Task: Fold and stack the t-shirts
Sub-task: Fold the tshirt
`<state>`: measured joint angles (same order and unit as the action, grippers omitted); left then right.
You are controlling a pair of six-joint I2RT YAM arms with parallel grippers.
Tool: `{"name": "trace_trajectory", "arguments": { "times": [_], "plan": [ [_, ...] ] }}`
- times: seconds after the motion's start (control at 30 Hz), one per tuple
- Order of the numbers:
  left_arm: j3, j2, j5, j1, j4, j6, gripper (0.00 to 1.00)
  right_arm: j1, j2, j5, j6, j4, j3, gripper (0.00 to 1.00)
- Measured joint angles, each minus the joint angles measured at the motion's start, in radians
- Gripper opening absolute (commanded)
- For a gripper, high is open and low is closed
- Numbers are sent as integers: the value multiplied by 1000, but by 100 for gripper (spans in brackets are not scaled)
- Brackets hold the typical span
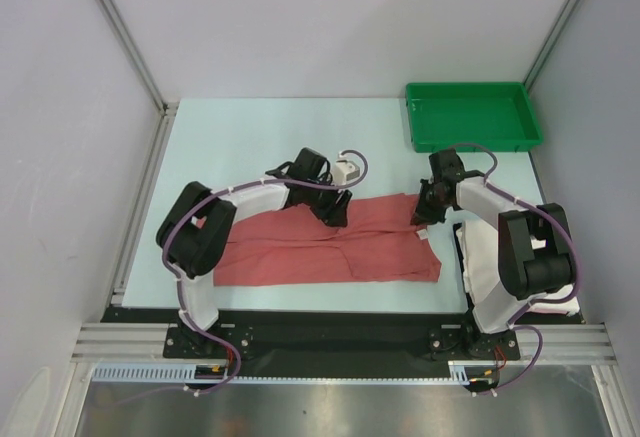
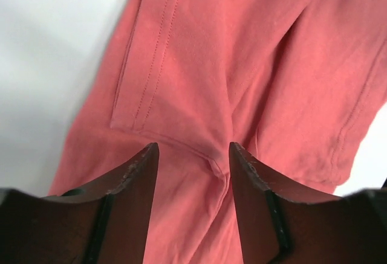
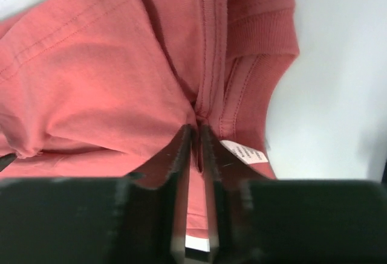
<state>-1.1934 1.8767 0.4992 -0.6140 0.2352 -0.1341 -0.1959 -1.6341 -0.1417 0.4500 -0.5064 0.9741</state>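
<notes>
While the salmon-red t-shirt (image 1: 330, 247) lies on the surface nearer than the green tray (image 1: 470, 86), clamped beside its collar by the right fingers (image 3: 179, 155), the left fingers (image 2: 133, 179), spread astride a cloth ridge, should be closed before lifting.

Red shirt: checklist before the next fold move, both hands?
1. Right hand grip: shut on the red shirt beside the collar. Ok.
2. Left hand grip: open, fingers astride a ridge of cloth, not clamped. Not ok.
3. Cloth flat: puckered at both hands. Not ok.
4. White shirt out of the fold's way: partly hidden by the right arm, close to the red shirt's edge. Cannot tell.
5. Green tray off the cloth: far right corner, apart from it. Ok.
</notes>
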Motion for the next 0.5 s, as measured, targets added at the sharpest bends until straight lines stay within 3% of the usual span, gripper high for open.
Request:
{"name": "trace_trajectory", "arguments": {
  "times": [0.13, 0.2, 0.37, 0.5],
  "plan": [
    [3, 32, 2, -14, -20, 30, 48, 0, 3, -22, 11, 16, -9, 5],
    [11, 38, 1, -26, -26, 40, 36, 0, 10, -33, 17, 17, -22, 0],
    [15, 39, -3, -34, -20, 43, 0, 0, 32, -40, 21, 3, -34, 0],
    [-2, 39, 2, -27, 16, 36, 0, 8, 63, -39, 17, -34, -34, 0]
  ]
}}
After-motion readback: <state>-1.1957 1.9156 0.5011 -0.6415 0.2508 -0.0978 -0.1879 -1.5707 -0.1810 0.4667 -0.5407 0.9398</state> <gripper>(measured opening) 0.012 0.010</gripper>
